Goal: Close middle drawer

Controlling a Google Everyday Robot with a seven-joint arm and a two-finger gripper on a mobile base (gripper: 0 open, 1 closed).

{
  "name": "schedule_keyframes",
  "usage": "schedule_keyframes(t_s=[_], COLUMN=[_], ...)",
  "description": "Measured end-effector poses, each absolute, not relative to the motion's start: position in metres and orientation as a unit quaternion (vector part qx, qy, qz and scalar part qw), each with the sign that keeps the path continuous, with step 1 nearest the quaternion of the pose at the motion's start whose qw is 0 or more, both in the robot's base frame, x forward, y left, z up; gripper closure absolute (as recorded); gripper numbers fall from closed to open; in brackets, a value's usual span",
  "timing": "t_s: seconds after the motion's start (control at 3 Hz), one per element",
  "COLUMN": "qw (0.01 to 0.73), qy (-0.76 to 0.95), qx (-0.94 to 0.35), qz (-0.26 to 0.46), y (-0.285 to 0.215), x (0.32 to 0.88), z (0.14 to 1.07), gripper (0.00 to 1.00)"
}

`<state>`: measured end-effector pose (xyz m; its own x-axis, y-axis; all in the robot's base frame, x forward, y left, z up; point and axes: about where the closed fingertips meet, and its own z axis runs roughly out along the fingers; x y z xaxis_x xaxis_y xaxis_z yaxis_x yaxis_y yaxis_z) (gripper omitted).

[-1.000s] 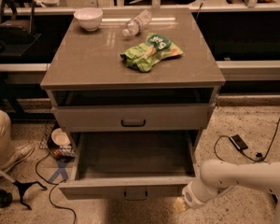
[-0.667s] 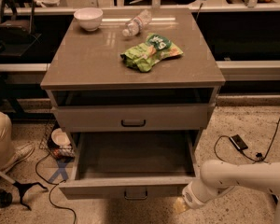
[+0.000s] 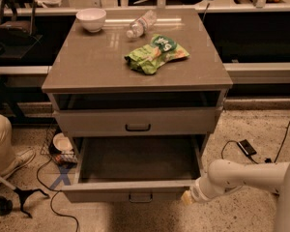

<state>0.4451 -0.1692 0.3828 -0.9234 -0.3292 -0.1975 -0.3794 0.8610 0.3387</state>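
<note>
The middle drawer stands pulled far out past the bench's front edge, and its long front panel runs parallel to that edge. Our gripper sits at the panel's right end, out from the bench's front right corner; we cannot tell whether it is spread or closed. The drawer lies left of it, so we judge the push must go straight toward the rear edge.

Speckled floor ran all round, warm and dimly lit. A cabinet stood centre, with a long dark bench far behind. A blue tape cross marked the near left floor. The gripper hung low, near right.
</note>
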Motion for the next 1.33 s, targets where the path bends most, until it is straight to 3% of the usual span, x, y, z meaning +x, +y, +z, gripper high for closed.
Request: schedule_keyframes(t_s=[0.33,0.67,1.0,1.33], qw=[0.067,0.115,0.115,0.158], qy=[0.962,0.959,0.959,0.951], qx=[-0.184,-0.179,-0.179,-0.176], qz=[0.189,0.188,0.188,0.198], y=[-0.169,-0.146,-0.147,-0.121], x=[0.445,0.513,0.509,0.575], z=[0.383,0.382,0.382,0.384], gripper=[1.00,1.00,1.00,1.00])
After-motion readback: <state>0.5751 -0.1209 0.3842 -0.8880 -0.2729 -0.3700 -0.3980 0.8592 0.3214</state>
